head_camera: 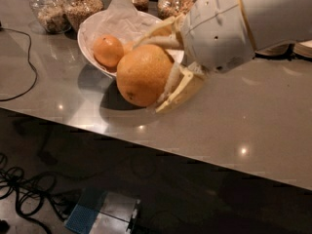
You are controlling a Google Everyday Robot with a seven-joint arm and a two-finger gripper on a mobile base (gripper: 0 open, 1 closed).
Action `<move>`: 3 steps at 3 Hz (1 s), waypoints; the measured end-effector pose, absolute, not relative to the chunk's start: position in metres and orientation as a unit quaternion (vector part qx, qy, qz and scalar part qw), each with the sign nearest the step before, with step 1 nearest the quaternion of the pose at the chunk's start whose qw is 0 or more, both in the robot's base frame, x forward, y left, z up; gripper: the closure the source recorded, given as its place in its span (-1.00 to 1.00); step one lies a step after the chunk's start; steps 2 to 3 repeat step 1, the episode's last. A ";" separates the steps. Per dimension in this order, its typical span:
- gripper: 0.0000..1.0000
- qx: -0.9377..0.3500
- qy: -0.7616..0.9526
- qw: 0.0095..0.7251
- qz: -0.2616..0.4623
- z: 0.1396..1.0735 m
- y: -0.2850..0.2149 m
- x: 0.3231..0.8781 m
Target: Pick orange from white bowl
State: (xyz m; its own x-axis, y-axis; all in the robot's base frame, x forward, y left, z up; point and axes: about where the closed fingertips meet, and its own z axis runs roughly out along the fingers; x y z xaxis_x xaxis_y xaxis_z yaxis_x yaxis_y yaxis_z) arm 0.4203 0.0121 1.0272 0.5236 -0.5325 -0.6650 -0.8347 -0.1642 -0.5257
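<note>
My gripper (pixel 156 69) is shut on an orange (pixel 142 75) and holds it close to the camera, in front of the white bowl (pixel 92 45). The cream fingers (pixel 178 89) wrap around the orange's right side, and the white wrist housing (pixel 219 26) fills the upper right. The bowl stands on the grey counter (pixel 234 116), lined with crumpled white paper (pixel 119 16). One orange (pixel 107 50) shows inside it, with part of another behind the held orange. The rest of the bowl is hidden by the held orange and gripper.
Several glass jars (pixel 48 9) of grains stand along the back of the counter behind the bowl. A black cable (pixel 27 77) runs over the counter's left end. White dishes (pixel 302 48) sit at far right. Cables and a box lie on the floor below.
</note>
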 end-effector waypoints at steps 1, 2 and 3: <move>1.00 -0.745 0.460 0.453 0.167 1.025 0.013 0.419; 1.00 -0.745 0.460 0.453 0.167 1.025 0.013 0.419; 1.00 -0.745 0.460 0.453 0.167 1.025 0.013 0.419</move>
